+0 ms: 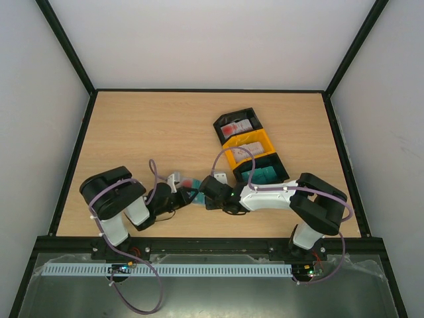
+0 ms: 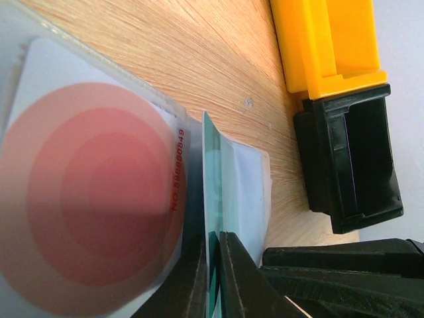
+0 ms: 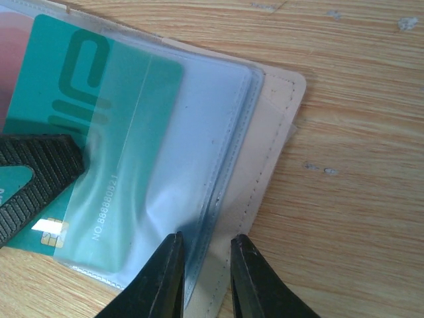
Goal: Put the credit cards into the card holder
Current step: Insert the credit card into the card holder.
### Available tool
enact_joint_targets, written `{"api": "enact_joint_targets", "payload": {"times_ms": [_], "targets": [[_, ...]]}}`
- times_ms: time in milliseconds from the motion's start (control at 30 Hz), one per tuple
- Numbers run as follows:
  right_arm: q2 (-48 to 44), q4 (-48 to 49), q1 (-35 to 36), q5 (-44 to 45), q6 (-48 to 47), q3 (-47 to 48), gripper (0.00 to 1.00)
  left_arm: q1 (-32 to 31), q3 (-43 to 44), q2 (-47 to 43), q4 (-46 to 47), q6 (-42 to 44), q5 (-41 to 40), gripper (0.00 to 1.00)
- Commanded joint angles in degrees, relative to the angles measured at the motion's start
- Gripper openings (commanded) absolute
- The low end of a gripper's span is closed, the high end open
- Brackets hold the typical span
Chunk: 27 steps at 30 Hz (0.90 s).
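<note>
The left end effector (image 2: 211, 278), clamped on a teal plastic credit card (image 2: 215, 192), should slide it straight into the beige folding card holder's clear pocket (image 3: 199, 132) while the right end effector (image 3: 207, 278) pinches the holder's edge.

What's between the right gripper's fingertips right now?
The card holder's edge: clear sleeves and beige cover sit between the right gripper's fingertips, seen in the right wrist view. The teal card lies further in.

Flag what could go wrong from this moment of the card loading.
1. The teal card sits only partly inside its clear sleeve; pushed askew, it may jam or buckle.
2. The right gripper pinches just the card holder edge, so the holder could slip.
3. The left gripper grips the teal card's thin edge; it might bend.
</note>
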Motion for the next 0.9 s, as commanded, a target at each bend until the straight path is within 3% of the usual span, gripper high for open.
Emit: {"api": "enact_joint_targets", "payload": {"times_ms": [0,200,533,867], "targets": [[2.8,-2.3,0.2,0.5,-0.7,0.2,0.18,-0.6,-0.8,2.4,1.9,-0.1,3.4,0.08],[2.6,-2.2,0.2,0.7,-0.6,0.0,0.18,-1.4,0.0,-1.0,-4.6,0.7,2.3,0.21],[2.4,-0.7,0.2,-0.5,-0.4,-0.7,0.18,-2.1,0.6,-8.4,-18.1,3.2,2.1,0.57],[1.6,0.0,0.1,0.1,0.3,-1.8,0.18,-2.2,6.3,-22.0,-46.6,6.1,-2.6,0.8]]}}
